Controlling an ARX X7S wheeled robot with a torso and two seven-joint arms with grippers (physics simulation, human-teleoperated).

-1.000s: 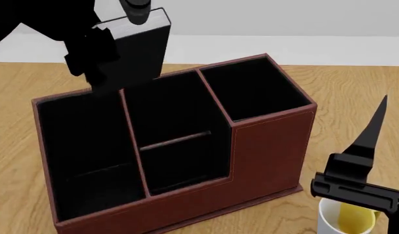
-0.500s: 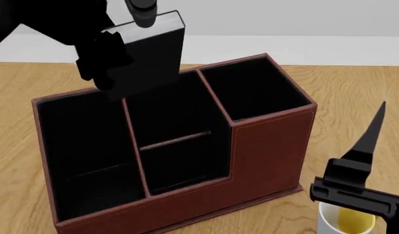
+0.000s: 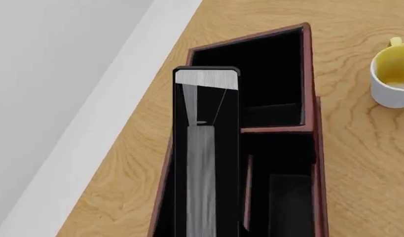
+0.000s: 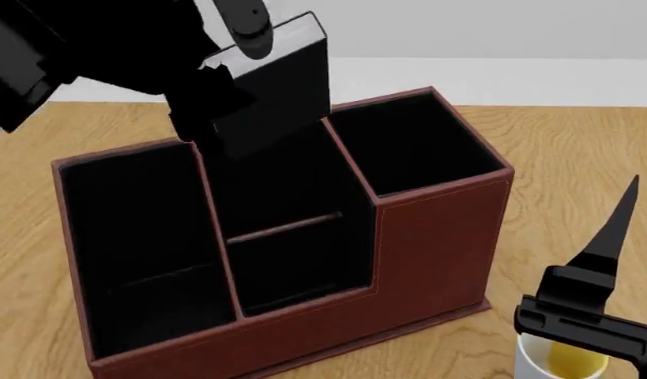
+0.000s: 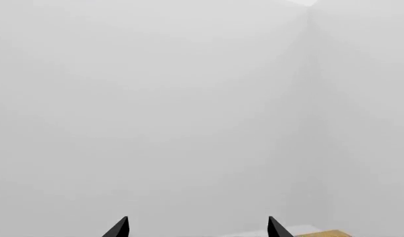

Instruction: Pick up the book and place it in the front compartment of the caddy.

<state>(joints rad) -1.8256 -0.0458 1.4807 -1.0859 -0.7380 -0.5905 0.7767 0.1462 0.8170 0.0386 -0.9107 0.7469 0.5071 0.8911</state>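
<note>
The book [image 4: 279,87], a thin black slab with pale page edges, hung tilted in the air above the rear of the caddy [image 4: 429,245], over the rear cell of the middle section. The left gripper [image 4: 234,59] held it from the upper left, its jaws clamped on the covers near the top edge. The left wrist view looked straight down the book's grey page edge [image 3: 205,148] into the caddy's [image 3: 310,98] black-lined cells. Below and nearer the camera, the front compartment [image 4: 297,264], the low-walled cell in front of a thin reddish crossbar [image 4: 284,227], held nothing. The reddish-brown caddy stood on a wooden table [image 4: 576,150]. At the lower right of the head view, the right gripper [image 4: 603,260] hovered just above a white-and-yellow mug [image 4: 560,359], one finger pointing upward. In the right wrist view its two fingertips [image 5: 119,228] stood well apart, jaws spread against a plain grey wall [image 5: 188,98].
</note>
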